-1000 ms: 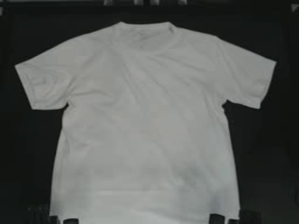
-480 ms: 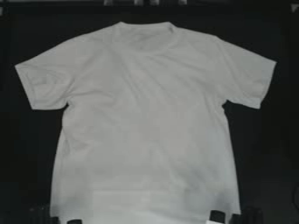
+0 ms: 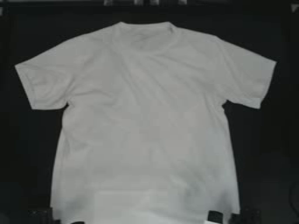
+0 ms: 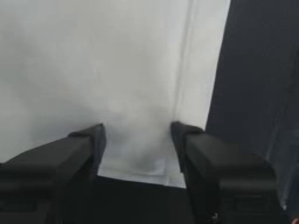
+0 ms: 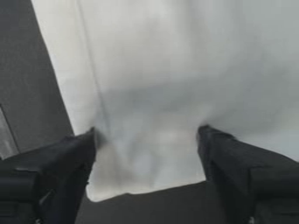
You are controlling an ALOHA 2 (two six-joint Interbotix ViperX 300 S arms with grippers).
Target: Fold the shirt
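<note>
1. Barely anything separates this moment from the top views a second and half a second back: the shirt [image 3: 143, 127] lies flat and face up on the dark worktop [image 3: 274, 144], collar at the far edge, hem at the near edge, both sleeves spread out, in the same outline as before.
2. Both arms have stayed at the hem. The left pincer [image 4: 137, 133] sits at one hem corner, jaws spread with the cloth's edge and side seam between them. The right pincer [image 5: 146, 135] sits at the other hem corner, likewise spread over the fabric.
3. Neither pair of jaws pinches cloth yet; the hem lies loose between the fingertips in both wrist views.
4. With no fold made and nothing shifted, the task looks to be at its very start: the likely step in hand is closing on the two hem corners, ready to lift them toward the collar.
</note>
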